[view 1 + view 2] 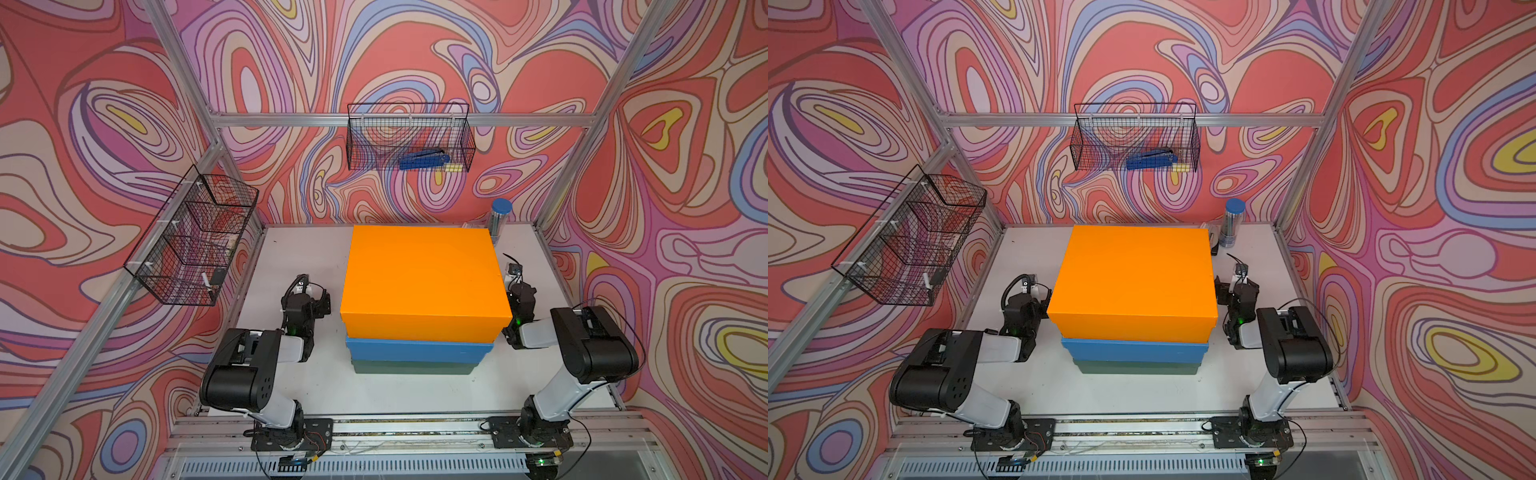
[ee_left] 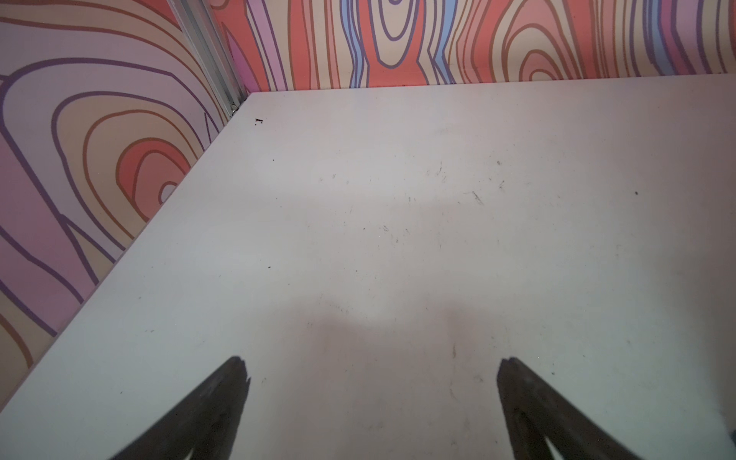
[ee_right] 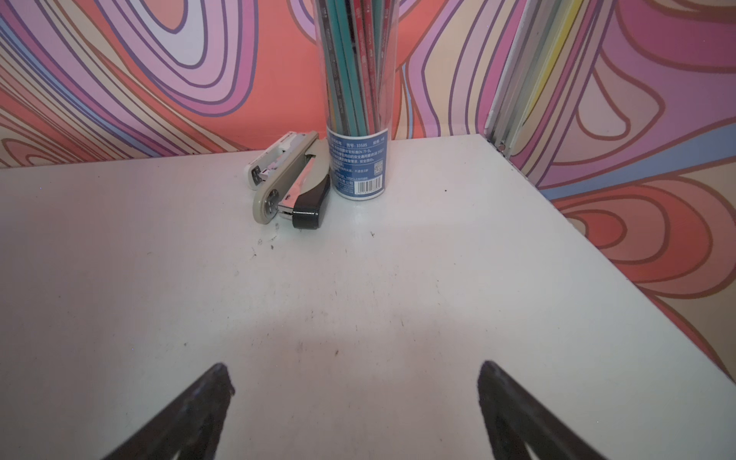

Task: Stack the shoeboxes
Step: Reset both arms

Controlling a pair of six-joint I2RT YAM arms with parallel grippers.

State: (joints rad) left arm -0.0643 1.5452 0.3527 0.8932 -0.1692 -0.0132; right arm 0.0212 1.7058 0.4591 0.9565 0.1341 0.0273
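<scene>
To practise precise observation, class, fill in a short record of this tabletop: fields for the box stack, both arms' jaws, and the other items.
Stack top: orange matte cardboard shoebox
Stack middle: blue cardboard shoebox
Stack bottom: dark green cardboard shoebox
Surface: white table
Left jaws: open, empty, beside the stack
Right jaws: open, empty, beside the stack
Far corner: clear tube of pencils, grey stapler
Walls: back black wire basket; side black wire basket
</scene>
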